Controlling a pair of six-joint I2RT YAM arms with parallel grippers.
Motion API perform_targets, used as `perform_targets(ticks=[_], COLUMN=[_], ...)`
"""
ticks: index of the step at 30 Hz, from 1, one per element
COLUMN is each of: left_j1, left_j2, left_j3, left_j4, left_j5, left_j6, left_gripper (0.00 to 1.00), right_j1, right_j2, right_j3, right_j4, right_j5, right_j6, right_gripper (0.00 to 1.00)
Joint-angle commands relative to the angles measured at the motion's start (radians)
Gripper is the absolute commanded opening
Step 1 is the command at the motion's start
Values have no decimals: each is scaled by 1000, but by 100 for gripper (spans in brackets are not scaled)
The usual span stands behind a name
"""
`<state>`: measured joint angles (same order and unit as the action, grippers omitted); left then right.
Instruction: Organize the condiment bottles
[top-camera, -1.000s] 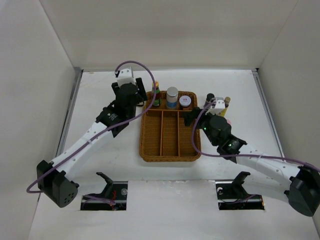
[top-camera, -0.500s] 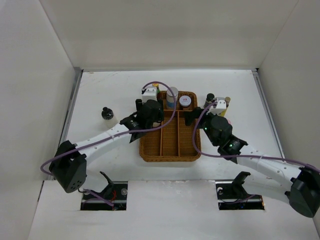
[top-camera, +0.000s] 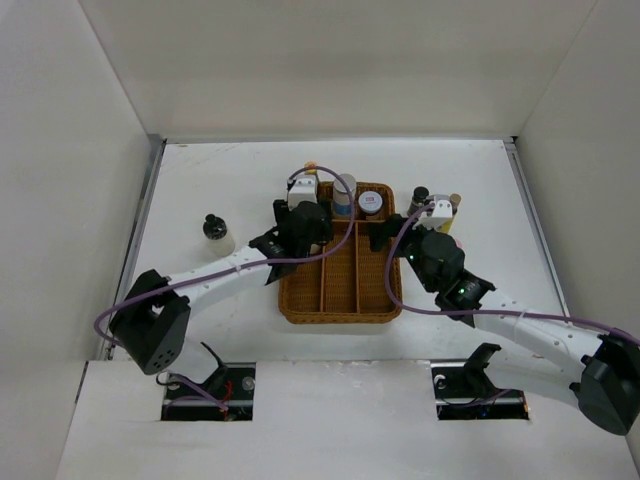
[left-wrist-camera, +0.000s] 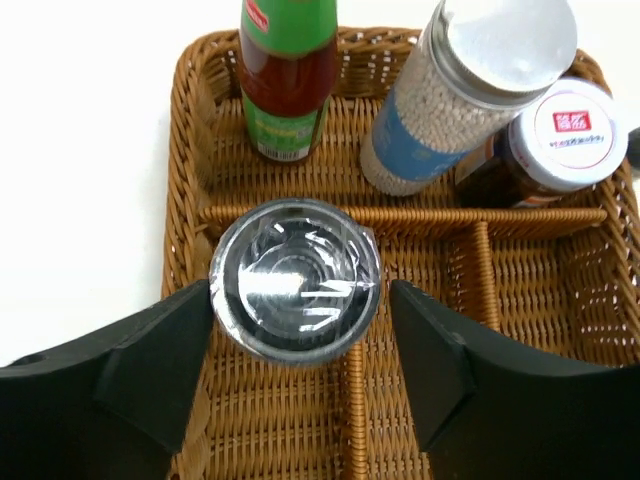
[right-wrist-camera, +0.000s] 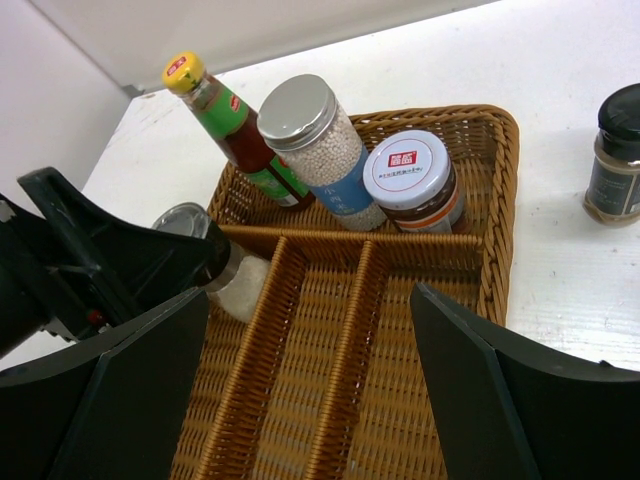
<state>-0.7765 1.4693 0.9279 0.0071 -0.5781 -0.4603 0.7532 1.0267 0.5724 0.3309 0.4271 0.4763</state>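
- Black fingers of the left gripper (left-wrist-camera: 300, 300) are flanking a foil-topped shaker (left-wrist-camera: 296, 278). One finger is seemingly touching the lid edge and the other is showing a sliver of gap, so whether they are gripping cannot be told.
- That shaker is standing upright in the left long slot of the wicker tray (left-wrist-camera: 183, 180), squarely between the jaws, its long axis pointing up at the wrist.
- Just beyond it, in the far cross compartment, a green bottle (left-wrist-camera: 288, 80), a grey-lidded jar (left-wrist-camera: 470, 90) and a white-capped dark jar (left-wrist-camera: 560, 135) are standing close together in a row.
- Judgement: the placement is looking all but done, and the next move is calling for a straight rise. The tray rim outside one finger and a slat divider by the other are leaving little sideways room, and the green bottle is crowding the way forward.
- The right gripper (right-wrist-camera: 310, 300) is hovering over the tray's right side, jaws wide and holding nothing.
- A lone shaker (top-camera: 214, 232) is standing on the table (top-camera: 200, 180) well left of the tray, nearer the left arm.
- A dark-lidded shaker (right-wrist-camera: 615, 155) is waiting near the tray's right rim, nearer the right arm.
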Motion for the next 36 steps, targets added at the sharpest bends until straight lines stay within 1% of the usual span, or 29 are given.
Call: perform_targets(ticks=[1, 3, 8, 10, 14, 17, 22, 30, 33, 36], left_j1=[3, 1, 24, 71, 229, 325, 394, 466, 472, 486], left_j2=[-88, -147, -326, -377, -434, -420, -336, -186, -168, -167], left_j3=[-4, -9, -27, -38, -83, -121, -161, -175, -179, -176], left_j4=[60, 45, -36, -111, -274, -317, -273, -124, -69, -59], left_j5=[-23, -45, -106, -132, -138, -132, -129, -150, -152, -146], left_j6=[-5, 3, 32, 34, -9, -37, -81, -110, -106, -98], left_gripper=[72, 76, 78, 77, 77, 78, 79, 79, 79, 78], right_j1=[-5, -4, -4, -5, -4, -4, -2, -1, 1, 1], right_j2=[-22, -30, -22, -20, -11, 1, 16, 41, 41, 49], right_j3=[-9, -11, -9, -12, -11, -11, -5, 0, 0, 3], right_j4=[68, 68, 68, 69, 73, 82, 86, 89, 91, 91], right_j5=[12, 13, 10, 9, 7, -1, -4, -8, -8, -13], right_j6=[8, 8, 8, 10, 13, 16, 15, 13, 13, 12], right_gripper=[89, 89, 89, 89, 90, 90, 91, 92, 92, 93])
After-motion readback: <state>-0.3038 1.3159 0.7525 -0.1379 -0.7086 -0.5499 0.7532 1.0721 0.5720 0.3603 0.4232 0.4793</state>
